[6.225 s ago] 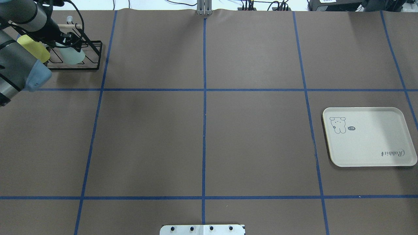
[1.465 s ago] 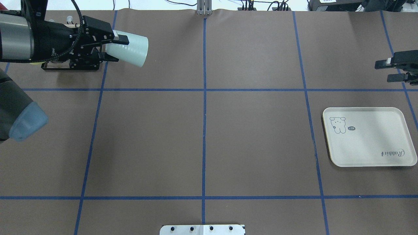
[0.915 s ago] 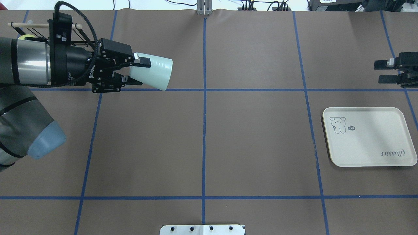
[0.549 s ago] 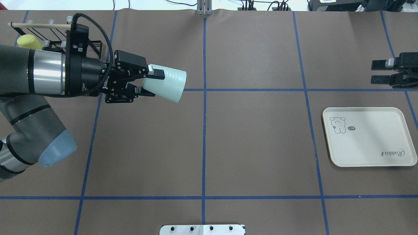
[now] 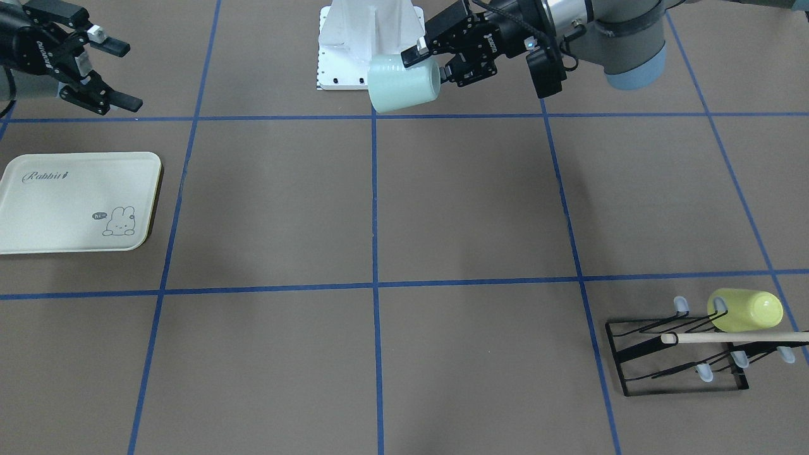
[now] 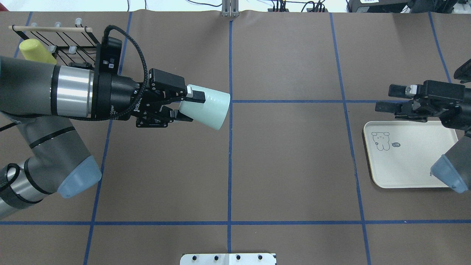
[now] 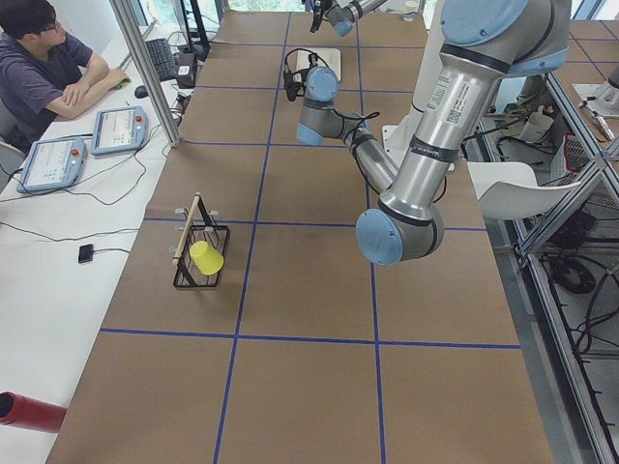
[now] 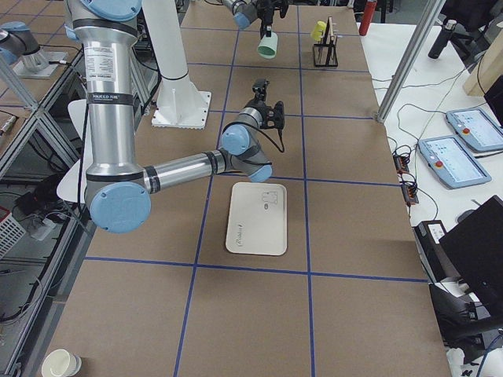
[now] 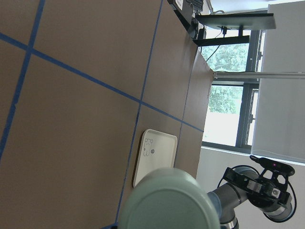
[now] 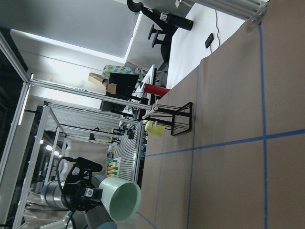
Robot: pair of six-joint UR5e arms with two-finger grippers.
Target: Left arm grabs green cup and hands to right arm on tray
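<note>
Clamping green cup (image 6: 209, 110) sideways: left claw (image 6: 198, 108) | right claw (image 6: 384, 98): gaping near tray (image 6: 415, 165) | table (image 6: 290, 165): brown, blue-taped | operator (image 7: 44, 60) seated alongside

The brown table (image 6: 287, 165), gridded with blue tape, carries a cream tray (image 6: 408, 162) and a black wire rack (image 5: 638, 347).

Brown table marked with blue tape lines. At twelve o'clock the robot's left gripper (image 5: 427, 69) clamps the green cup (image 5: 399, 85) sideways in the air, wider end toward nine o'clock. At ten o'clock the right gripper (image 5: 127, 74) hangs with jaws spread. At nine o'clock lies the tray (image 5: 57, 218). At four o'clock a black wire rack (image 5: 638, 354) carries a yellow-green cup (image 5: 749, 309).
</note>
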